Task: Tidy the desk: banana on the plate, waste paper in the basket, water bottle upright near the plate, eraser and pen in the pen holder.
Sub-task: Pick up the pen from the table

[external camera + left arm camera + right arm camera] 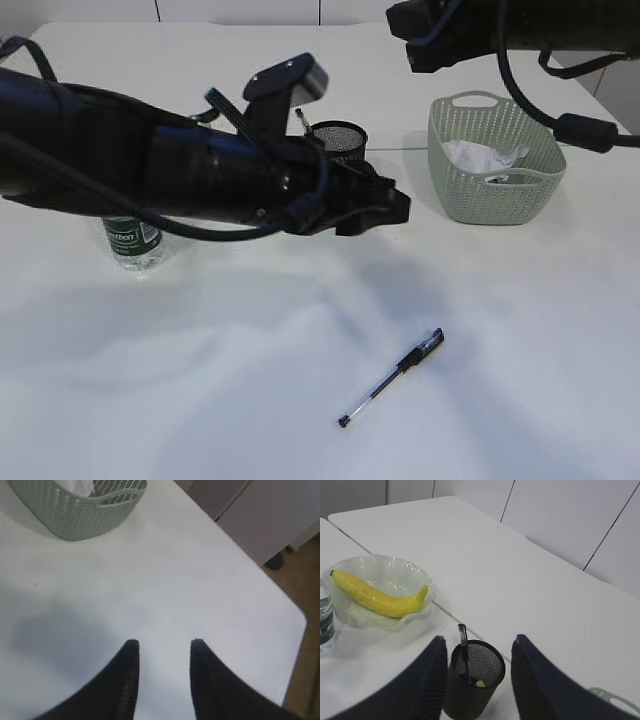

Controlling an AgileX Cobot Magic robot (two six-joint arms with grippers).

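Left of frame, the water bottle [132, 242] stands upright on the tabletop [250, 380]. The left claw [162, 650] hangs apart, empty. 1 pen [392, 377] lies lower centre. The right claw [477, 645], apart, hovers above the pen holder [472, 682]; banana [377, 597] on plate [395, 567]. Basket [495, 160] at right holds paper [480, 155].

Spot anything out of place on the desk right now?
One pen lies loose on the desk, away from the pen holder, which already holds another pen and a small yellowish item. The banana is on the plate and paper is in the basket.
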